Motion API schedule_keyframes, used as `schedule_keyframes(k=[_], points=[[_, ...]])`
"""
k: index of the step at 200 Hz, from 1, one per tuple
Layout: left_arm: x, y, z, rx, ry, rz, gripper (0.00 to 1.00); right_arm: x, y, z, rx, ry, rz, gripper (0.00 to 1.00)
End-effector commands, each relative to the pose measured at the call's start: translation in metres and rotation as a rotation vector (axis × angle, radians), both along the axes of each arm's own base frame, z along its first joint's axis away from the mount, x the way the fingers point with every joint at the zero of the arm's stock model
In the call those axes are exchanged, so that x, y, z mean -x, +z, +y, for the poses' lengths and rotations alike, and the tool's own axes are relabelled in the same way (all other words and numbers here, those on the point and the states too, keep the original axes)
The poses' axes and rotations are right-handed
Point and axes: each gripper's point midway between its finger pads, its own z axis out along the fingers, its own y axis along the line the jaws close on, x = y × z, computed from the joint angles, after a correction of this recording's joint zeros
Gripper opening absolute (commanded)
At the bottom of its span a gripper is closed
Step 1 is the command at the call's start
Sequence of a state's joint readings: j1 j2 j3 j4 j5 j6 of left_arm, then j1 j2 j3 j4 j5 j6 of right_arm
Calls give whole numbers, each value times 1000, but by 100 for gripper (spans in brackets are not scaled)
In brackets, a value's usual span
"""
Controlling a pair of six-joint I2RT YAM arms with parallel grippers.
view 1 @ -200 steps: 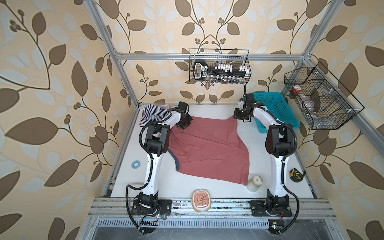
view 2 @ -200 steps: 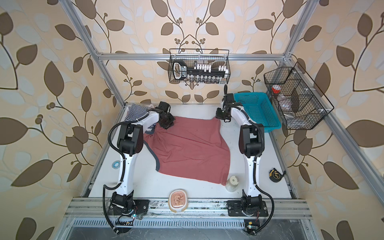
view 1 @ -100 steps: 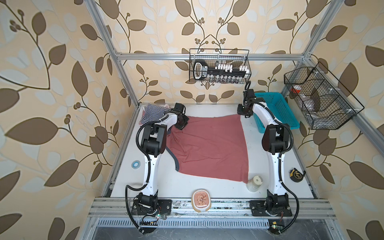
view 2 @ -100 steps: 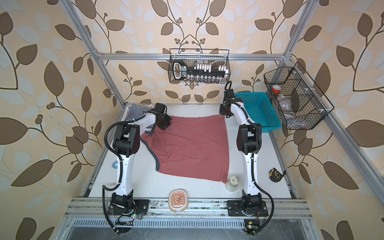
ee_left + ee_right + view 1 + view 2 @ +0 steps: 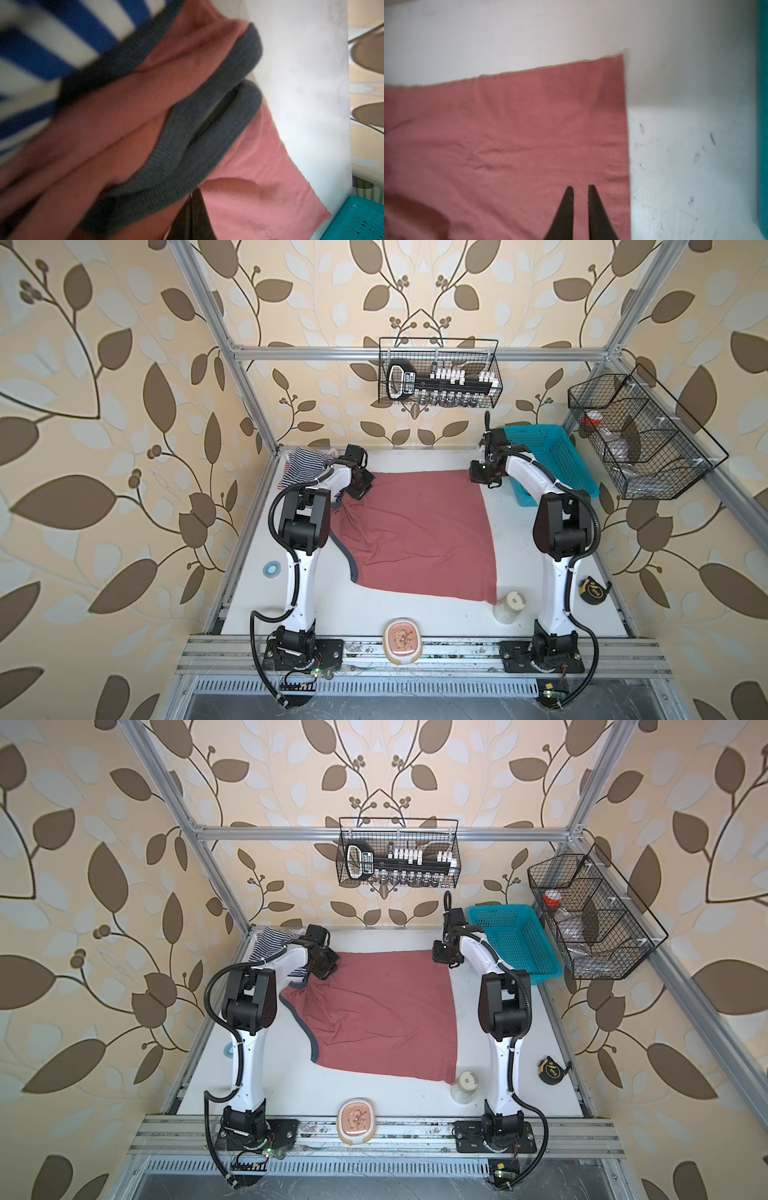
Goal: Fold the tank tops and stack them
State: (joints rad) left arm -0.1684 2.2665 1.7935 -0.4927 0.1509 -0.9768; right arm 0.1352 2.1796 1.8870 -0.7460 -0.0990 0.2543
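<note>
The dusty red tank top (image 5: 419, 531) (image 5: 382, 1011) lies spread on the white table, its dark trim bunched at the far left corner. There my left gripper (image 5: 360, 489) (image 5: 326, 968) is shut on that top; in the left wrist view the closed fingertips (image 5: 194, 199) vanish under the trim and red cloth (image 5: 259, 166). The navy-and-white striped top (image 5: 301, 464) (image 5: 52, 41) lies just to the left of it. My right gripper (image 5: 478, 477) (image 5: 580, 187) hovers shut over the far right corner of the red top (image 5: 508, 135), holding nothing.
A teal basket (image 5: 544, 452) stands at the far right beside the right arm. A white jar (image 5: 509, 605) touches the top's near right corner. A tape measure (image 5: 595, 589), a tape roll (image 5: 272, 569) and a round pink dish (image 5: 402, 641) lie around the edges.
The right gripper pulled the far right corner back and outward, opened and let it go, then shut and drew back a little. That corner now lies flat. The left gripper barely moved.
</note>
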Motion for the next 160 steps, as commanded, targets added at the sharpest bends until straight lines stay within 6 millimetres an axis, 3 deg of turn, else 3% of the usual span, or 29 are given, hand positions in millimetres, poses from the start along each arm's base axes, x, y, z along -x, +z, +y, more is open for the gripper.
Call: schedule_keyframes(k=[1, 32, 73, 131, 140, 143, 160], points=[[-20, 40, -6, 20, -37, -82, 0, 28, -26, 30, -32, 118, 98, 0], [-25, 17, -14, 18, -69, -49, 0, 55, -67, 31, -16, 126, 218, 0], [-25, -20, -18, 35, -74, 6, 0, 68, -98, 18, 23, 105, 299, 2], [-44, -39, -35, 139, -55, -6, 0, 60, -105, 18, -27, 95, 377, 9], [-44, -49, -38, 166, -39, 8, 0, 57, -105, 18, -37, 88, 382, 9], [-53, -39, -41, 180, -36, -21, 0, 56, -106, 17, -45, 82, 385, 9], [-64, -43, -47, 237, 1, -39, 0, 50, -106, 15, -86, 60, 395, 9]])
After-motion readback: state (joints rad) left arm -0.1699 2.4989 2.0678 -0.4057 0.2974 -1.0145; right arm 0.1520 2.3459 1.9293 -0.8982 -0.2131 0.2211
